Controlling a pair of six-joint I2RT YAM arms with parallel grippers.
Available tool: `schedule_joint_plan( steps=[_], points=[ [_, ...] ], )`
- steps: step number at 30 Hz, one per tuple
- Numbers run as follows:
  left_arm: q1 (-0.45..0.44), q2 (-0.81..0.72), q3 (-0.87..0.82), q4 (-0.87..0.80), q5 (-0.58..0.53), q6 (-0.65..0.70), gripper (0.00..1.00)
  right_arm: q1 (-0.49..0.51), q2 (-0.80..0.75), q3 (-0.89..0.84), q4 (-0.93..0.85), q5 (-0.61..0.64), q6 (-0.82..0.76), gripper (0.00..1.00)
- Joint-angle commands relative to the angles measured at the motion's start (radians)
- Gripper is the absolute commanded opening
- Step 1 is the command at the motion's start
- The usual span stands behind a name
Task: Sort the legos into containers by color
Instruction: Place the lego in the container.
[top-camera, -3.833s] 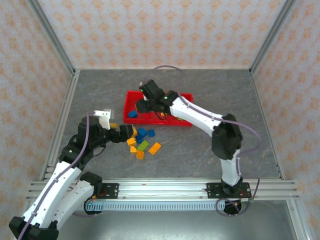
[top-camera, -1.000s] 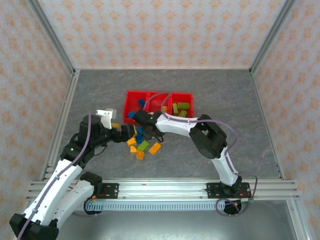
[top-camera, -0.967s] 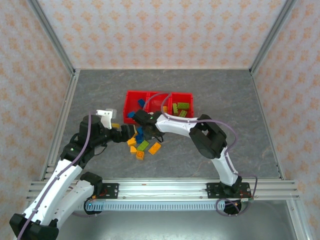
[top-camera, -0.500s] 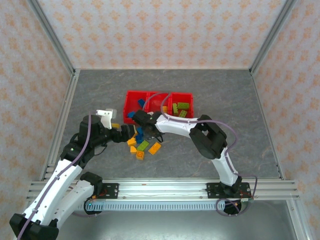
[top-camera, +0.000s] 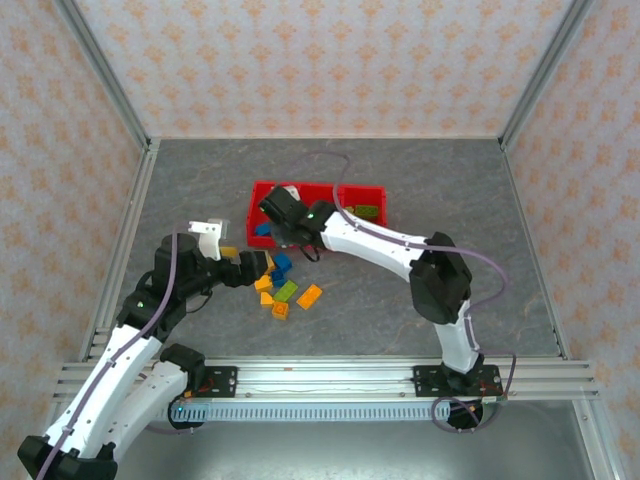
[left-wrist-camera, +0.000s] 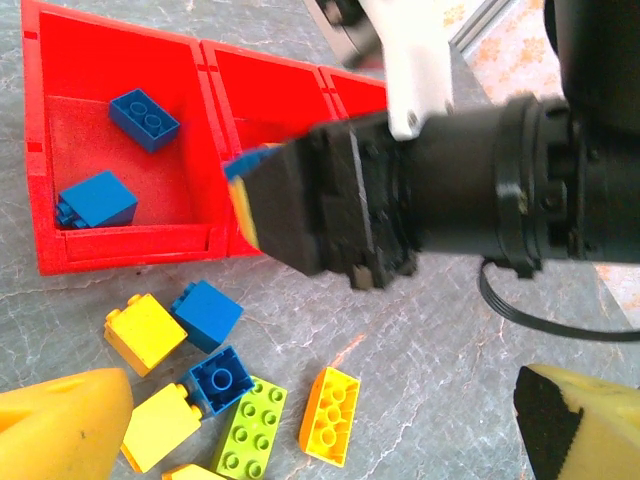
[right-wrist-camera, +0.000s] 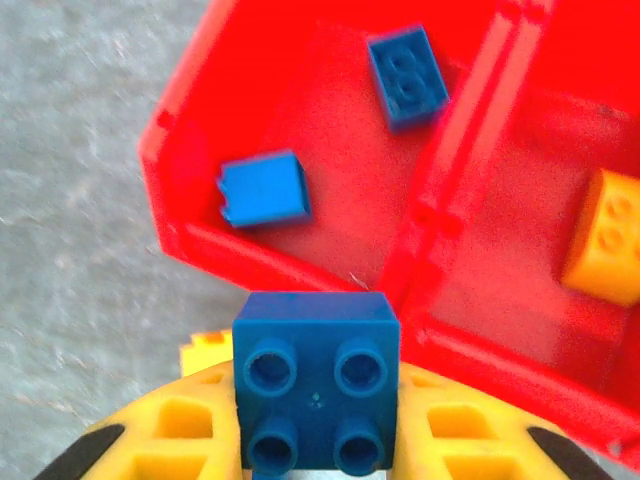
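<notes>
Dark blue 2x2 brick (right-wrist-camera: 315, 395) is clamped btwn the yellow fingers (right-wrist-camera: 165, 440) of the right gripper (top-camera: 283, 222), studs toward the wrist cam. It is held above the near rim of the containers (top-camera: 262, 190), approx. where the left bin (right-wrist-camera: 330, 150) meets the middle bin (right-wrist-camera: 520, 200). Two blue bricks (right-wrist-camera: 263, 188) are seen lying apart in the left bin. An orange-yellow brick (right-wrist-camera: 605, 238) is seen in the middle bin, and green pcs (top-camera: 365, 212) in the right bin. The loose legos (top-camera: 285, 290) are scattered on the table (top-camera: 450, 200) just near of the bins: blue and yellow ones, a lime green brick (left-wrist-camera: 249, 439) and an orange-yellow 2x3 (left-wrist-camera: 330, 415) beside it. The left gripper (top-camera: 252, 266) is held wide open w/ nothing gripped, raised at the left edge of the pile.
</notes>
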Motion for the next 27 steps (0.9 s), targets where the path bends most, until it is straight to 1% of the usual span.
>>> schedule_joint_plan(
  steps=[1, 7, 10, 11, 13, 15, 17, 18, 21, 25, 27],
  points=[
    [-0.008, -0.017, -0.006, 0.025, -0.014, -0.002, 0.99, -0.015, 0.101, 0.101, -0.001, 0.041, -0.052, 0.25],
    [-0.01, -0.027, -0.008, 0.025, -0.018, -0.003, 0.99, -0.046, 0.237, 0.268, -0.007, 0.033, -0.096, 0.27],
    [-0.009, -0.028, -0.007, 0.025, -0.02, -0.004, 0.99, -0.067, 0.286, 0.327, -0.013, 0.016, -0.097, 0.31],
    [-0.01, -0.027, -0.007, 0.025, -0.02, -0.004, 0.99, -0.072, 0.297, 0.344, -0.015, 0.013, -0.097, 0.34],
    [-0.009, -0.027, -0.008, 0.024, -0.021, -0.003, 0.99, -0.076, 0.309, 0.377, -0.027, 0.008, -0.097, 0.45],
    [-0.009, -0.028, -0.007, 0.025, -0.023, -0.003, 0.99, -0.075, 0.305, 0.407, -0.048, 0.006, -0.087, 0.6],
    [-0.009, -0.029, -0.008, 0.024, -0.024, -0.002, 0.99, -0.073, 0.285, 0.417, -0.055, 0.002, -0.079, 0.73],
    [-0.009, -0.028, -0.008, 0.024, -0.026, -0.002, 0.99, -0.071, 0.27, 0.413, -0.058, -0.001, -0.074, 0.78],
    [-0.009, -0.027, -0.006, 0.023, -0.026, -0.002, 0.99, -0.069, 0.227, 0.406, -0.078, -0.003, -0.045, 0.85],
    [-0.009, -0.034, -0.006, 0.022, -0.031, -0.002, 0.99, -0.061, 0.156, 0.353, -0.11, 0.016, 0.023, 0.89],
    [-0.009, -0.043, -0.006, 0.023, -0.032, -0.003, 0.99, -0.055, 0.105, 0.275, -0.104, 0.006, 0.072, 0.9]
  ],
)
